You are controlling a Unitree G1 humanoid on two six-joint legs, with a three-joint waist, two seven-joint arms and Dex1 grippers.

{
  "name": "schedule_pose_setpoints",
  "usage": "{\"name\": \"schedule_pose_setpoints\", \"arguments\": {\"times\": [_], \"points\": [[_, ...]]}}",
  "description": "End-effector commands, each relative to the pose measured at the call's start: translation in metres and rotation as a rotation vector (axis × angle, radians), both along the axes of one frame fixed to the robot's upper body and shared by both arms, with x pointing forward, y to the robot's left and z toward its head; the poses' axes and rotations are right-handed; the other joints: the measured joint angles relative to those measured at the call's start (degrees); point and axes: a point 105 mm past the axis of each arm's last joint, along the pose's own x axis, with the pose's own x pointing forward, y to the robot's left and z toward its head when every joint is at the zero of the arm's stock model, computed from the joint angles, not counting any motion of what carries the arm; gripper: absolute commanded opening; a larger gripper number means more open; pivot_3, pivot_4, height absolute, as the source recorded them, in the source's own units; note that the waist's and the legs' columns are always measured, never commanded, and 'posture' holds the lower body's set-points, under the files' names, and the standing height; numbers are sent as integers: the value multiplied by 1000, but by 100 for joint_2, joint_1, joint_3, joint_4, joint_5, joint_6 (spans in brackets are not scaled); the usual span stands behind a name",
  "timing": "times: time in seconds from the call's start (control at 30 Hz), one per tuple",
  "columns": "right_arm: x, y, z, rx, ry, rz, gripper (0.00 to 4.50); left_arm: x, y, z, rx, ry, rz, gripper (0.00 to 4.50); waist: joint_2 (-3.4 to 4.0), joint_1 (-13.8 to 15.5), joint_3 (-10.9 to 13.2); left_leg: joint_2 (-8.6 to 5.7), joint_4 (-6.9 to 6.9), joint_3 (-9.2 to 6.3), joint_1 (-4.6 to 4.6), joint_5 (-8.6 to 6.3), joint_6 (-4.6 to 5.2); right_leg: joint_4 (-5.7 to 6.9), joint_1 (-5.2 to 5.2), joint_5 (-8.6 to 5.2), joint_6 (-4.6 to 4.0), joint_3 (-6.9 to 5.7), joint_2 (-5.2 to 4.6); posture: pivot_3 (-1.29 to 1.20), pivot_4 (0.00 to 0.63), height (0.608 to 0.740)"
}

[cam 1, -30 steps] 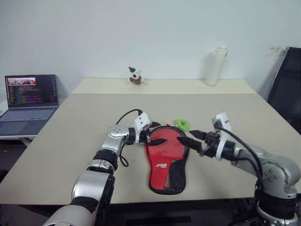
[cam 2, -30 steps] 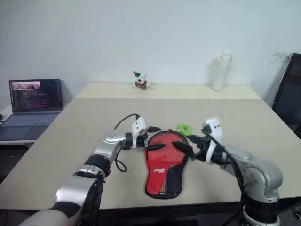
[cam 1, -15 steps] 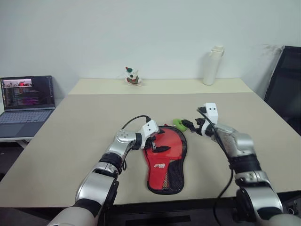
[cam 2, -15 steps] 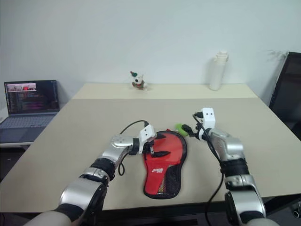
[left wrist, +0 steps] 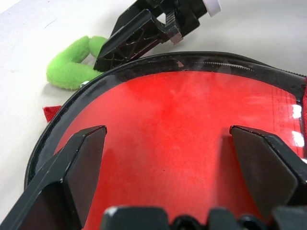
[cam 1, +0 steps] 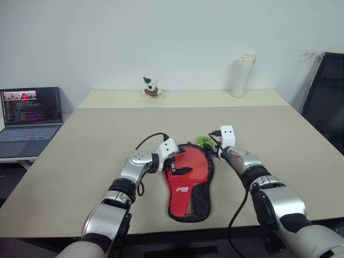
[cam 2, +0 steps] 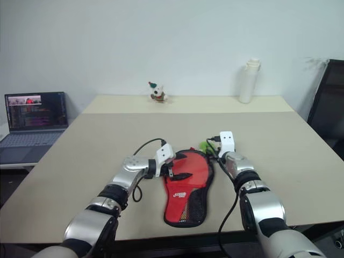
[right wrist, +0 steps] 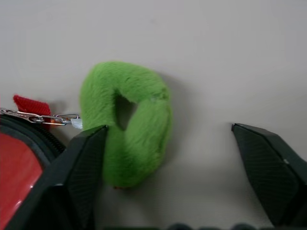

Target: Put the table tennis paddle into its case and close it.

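The case [cam 1: 188, 180] lies flat on the table [cam 1: 80, 145], red side up, its round end under the left gripper [left wrist: 168, 139], whose jaws stand wide over it and seem not to touch. The right gripper [right wrist: 168, 143] — also spread, holding nothing — straddles the small green fuzzy ring [right wrist: 132, 120] just beside the case's zip pull; the paddle is presumably inside.

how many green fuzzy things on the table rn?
1. The green fuzzy ring lies on the table just past the round end of the red case, in front of the right gripper; none hidden, as far as visible.

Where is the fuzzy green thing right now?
The fuzzy green ring lies on the table just past the red case's round end, on its right, in front of the right tool.
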Motion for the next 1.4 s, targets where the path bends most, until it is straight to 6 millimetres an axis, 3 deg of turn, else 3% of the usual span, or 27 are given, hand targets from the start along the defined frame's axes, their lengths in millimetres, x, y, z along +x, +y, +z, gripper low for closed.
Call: {"name": "schedule_pose_setpoints", "arguments": {"times": [0.03,0.33,0.63,0.73,0.83,0.97,1.07,1.4], "points": [[1,4,4,-4,-2,4,2858,-4,2,-12,46,26,-7,4500,0,1,0,0,1,0,0,0,0,1,0,0,0,0,0,0,150,740],[1,14,7,-7,-12,33,10,-6,-19,-20,82,43,-60,4500,5,19,-11,-4,3,1,1,0,0,-2,6,0,0,-2,-2,0,150,740],[9,-24,33,-37,-85,-13,10,-11,-15,-38,126,107,-63,4500,7,19,-12,-5,4,1,1,0,0,-4,7,0,1,0,-3,0,150,740],[1,-47,36,-70,-94,-7,10,-13,-14,-42,133,119,-59,4500,10,45,-14,-7,4,0,-3,0,0,-8,8,0,1,-5,-3,0,150,740],[-11,-57,37,-110,-95,8,10,-13,-15,-44,133,124,-58,4500,16,47,-20,-7,3,-3,-9,0,0,-13,9,-1,1,-6,-4,0,150,740],[-52,-78,32,-159,-50,44,10,-14,-17,-47,135,133,-59,4500,49,68,-38,-9,5,-8,-10,0,0,-10,9,-2,3,-6,-3,0,150,740],[-92,-80,29,-175,5,116,10,-14,-18,-48,138,135,-56,4500,70,83,-52,-10,5,-11,-10,0,0,-13,10,-18,29,-9,-2,0,150,740],[-211,-43,13,-111,224,422,10,-14,-26,-49,139,130,-62,4500,76,132,-74,-8,7,-14,7,-1,0,-28,35,-21,34,-23,1,0,150,740]]}}
